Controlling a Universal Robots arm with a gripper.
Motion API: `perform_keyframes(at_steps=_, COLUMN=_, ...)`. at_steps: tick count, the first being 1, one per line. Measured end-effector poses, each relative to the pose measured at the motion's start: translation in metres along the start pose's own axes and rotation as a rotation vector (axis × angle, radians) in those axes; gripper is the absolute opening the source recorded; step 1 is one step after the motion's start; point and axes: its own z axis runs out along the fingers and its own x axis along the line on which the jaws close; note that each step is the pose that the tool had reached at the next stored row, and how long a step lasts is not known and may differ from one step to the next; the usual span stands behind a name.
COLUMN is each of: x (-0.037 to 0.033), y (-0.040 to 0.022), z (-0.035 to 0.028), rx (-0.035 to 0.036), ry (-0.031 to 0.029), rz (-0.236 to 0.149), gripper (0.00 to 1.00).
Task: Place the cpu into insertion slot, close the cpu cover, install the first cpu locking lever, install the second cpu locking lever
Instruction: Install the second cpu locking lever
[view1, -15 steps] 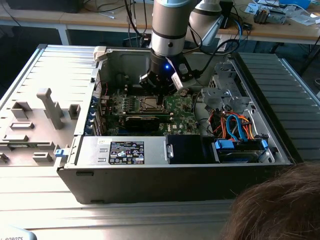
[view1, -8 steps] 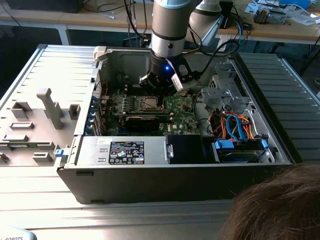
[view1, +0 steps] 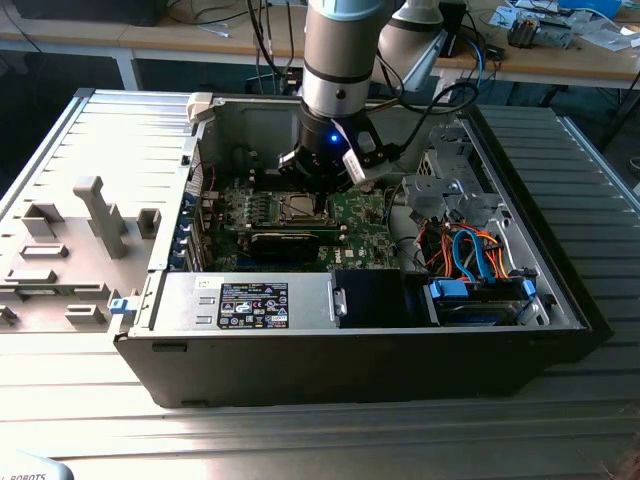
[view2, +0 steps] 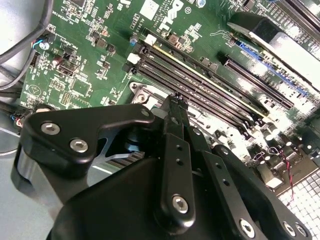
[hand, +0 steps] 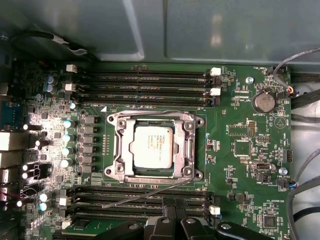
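Open PC case lies on the table, green motherboard flat inside. One cpu sits in the insertion slot, metal top facing up, edges square to the board. cpu cover is down around it, chip showing through the cut-out. One thin locking lever lies loose at a slant across the memory slots beside the socket; those run in two banks, one on either side of it. Claw hangs just above the board near the socket, fingers pressed together, nothing between them. In the exterior view, the arm stands over the socket.
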Motion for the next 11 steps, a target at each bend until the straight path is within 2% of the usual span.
perform_keyframes(at_steps=3, x=0.0, y=-0.0001, z=0.0002, rx=-0.0087, ry=-0.0003, rz=0.0, gripper=0.11)
perform_keyframes(at_steps=5, x=0.0, y=-0.0001, z=0.0004, rx=-0.0186, ry=-0.0006, rz=0.0, gripper=0.11)
perform_keyframes(at_steps=6, x=0.0001, y=-0.0001, z=0.0006, rx=-0.0254, ry=-0.0009, rz=-0.001, gripper=0.11)
perform_keyframes(at_steps=7, x=0.0007, y=-0.0001, z=0.0013, rx=-0.041, ry=-0.0016, rz=-0.001, gripper=0.11)
perform_keyframes(at_steps=8, x=0.0024, y=-0.0003, z=0.0021, rx=-0.0521, ry=-0.0019, rz=-0.001, gripper=0.11)
perform_keyframes(at_steps=9, x=0.0058, y=-0.0021, z=0.0036, rx=-0.06, ry=-0.0023, rz=-0.001, gripper=0.11)
perform_keyframes(at_steps=11, x=0.0103, y=-0.0047, z=0.0049, rx=-0.0667, ry=-0.0025, rz=-0.002, gripper=0.11)
